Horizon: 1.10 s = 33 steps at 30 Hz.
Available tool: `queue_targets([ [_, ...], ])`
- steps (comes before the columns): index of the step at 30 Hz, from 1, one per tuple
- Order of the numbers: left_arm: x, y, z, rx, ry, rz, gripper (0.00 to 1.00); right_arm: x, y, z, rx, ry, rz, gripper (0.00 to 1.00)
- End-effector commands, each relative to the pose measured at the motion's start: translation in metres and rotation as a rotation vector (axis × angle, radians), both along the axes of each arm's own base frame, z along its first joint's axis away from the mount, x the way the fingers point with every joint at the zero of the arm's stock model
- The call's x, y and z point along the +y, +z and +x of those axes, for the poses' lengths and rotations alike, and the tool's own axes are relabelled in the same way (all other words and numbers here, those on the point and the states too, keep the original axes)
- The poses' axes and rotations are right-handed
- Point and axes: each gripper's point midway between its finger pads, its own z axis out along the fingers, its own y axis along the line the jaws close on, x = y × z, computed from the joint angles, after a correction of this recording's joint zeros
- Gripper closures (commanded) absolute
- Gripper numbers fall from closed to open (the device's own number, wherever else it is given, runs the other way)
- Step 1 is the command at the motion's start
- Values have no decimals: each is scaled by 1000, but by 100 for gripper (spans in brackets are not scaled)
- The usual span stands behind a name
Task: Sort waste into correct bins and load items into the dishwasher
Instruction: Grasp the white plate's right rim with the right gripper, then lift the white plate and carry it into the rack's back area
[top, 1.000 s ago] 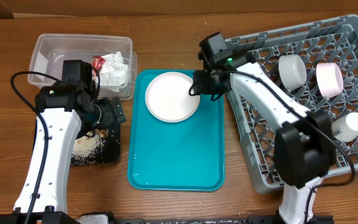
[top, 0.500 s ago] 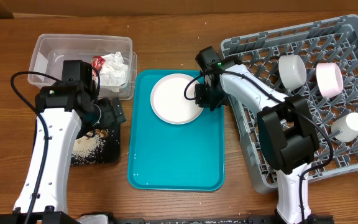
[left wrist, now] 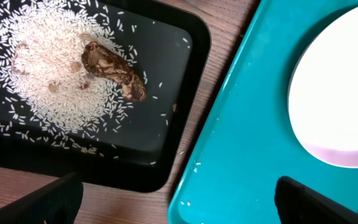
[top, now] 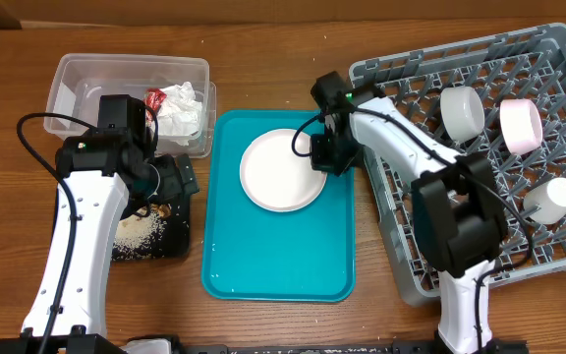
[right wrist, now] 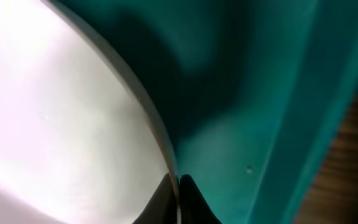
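Note:
A white plate lies on the teal tray. My right gripper is shut on the plate's right rim; the right wrist view shows both fingertips pinching the plate's edge over the tray. My left gripper is open and empty, over the gap between the black tray and the teal tray. The black tray holds scattered rice and a brown food scrap. The plate's edge also shows in the left wrist view.
A grey dishwasher rack at right holds a white cup, a pink cup and another white cup. A clear plastic bin with crumpled wrappers stands at back left.
My right gripper has dragged the plate down and right across the teal tray, toward the rack. The left arm has not moved.

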Motion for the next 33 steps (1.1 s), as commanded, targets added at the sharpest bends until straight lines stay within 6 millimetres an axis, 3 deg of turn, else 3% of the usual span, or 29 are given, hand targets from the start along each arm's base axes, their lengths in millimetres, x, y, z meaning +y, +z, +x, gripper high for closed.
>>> queue_targets([
  [1,1,10,4,-36,1,1,0,-15,103,36,-305,-13,-18,96],
  [2,0,10,4,-36,1,1,0,-21,116,39,-350,-24,-44,96],
  [3,1,10,4,-36,1,1,0,-38,141,45,-447,-56,-112,96],
  [6,1,10,4,-36,1,1,0,-81,188,52,-620,-143,-291,96],
  [7,0,10,4,-36,1,1,0,-107,212,53,-699,-199,-404,96],
  [12,1,10,4,-36,1,1,0,-162,249,50,-819,-330,-721,96],
  [16,1,10,4,-36,1,1,0,-190,269,45,-882,-444,-873,96],
  [20,1,10,4,-36,1,1,0,-209,266,46,-856,-477,-902,96],
  [28,1,10,4,-36,1,1,0,-229,192,41,-652,-486,-791,96],
  [33,1,10,4,-36,1,1,0,-225,162,33,-586,-482,-763,96],
])
